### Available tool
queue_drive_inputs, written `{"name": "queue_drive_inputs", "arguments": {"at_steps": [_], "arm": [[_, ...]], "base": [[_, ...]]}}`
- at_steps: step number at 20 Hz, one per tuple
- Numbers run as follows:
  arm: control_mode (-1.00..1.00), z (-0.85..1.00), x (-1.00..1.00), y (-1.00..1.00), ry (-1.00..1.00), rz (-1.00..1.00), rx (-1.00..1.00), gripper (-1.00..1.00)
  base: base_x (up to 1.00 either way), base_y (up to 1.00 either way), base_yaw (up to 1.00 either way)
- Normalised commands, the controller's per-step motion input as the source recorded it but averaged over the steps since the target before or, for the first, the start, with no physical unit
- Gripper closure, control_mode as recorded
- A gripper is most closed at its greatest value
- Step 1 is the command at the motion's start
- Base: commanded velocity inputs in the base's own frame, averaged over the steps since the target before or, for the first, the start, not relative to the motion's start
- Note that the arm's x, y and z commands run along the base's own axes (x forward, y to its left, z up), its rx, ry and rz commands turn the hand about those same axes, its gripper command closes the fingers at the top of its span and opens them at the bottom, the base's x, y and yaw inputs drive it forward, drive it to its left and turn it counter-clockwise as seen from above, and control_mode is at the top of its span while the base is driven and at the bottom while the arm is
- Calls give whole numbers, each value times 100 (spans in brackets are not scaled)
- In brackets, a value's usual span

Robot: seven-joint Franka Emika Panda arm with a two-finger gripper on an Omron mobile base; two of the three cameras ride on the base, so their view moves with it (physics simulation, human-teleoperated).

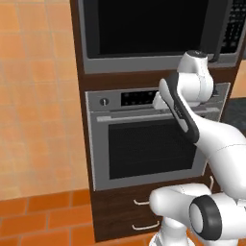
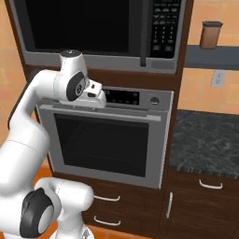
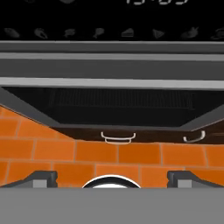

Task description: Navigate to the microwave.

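The microwave (image 1: 144, 29) is built into the top of a dark wood cabinet column, straight ahead and above the arm. It has a grey frame and a wide black glass door. In the right base view the microwave (image 2: 84, 25) shows its dark vertical handle (image 2: 145, 32) and keypad (image 2: 163, 23) on the right. My hand hangs just below it, close in front of the wall oven's control strip. In the hand view my gripper (image 3: 113, 179) is open, its fingertips (image 3: 41, 177) far apart with nothing between them, pointing down along the oven front.
A steel wall oven (image 1: 149, 139) with a bar handle sits under the microwave, with drawers (image 2: 105, 198) below it. A dark stone counter (image 2: 205, 135) lies to the right, with a brown jar (image 2: 211, 34) on a shelf above. Orange tiled wall (image 1: 33, 96) fills the left.
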Motion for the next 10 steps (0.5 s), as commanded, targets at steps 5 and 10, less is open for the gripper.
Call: {"name": "queue_drive_inputs", "arguments": {"at_steps": [5, 10], "arm": [[100, 0, 0, 0, 0, 0, 0, -100], [100, 0, 0, 0, 0, 0, 0, -100]], "base": [[45, 7, 0], [48, 8, 0]]}}
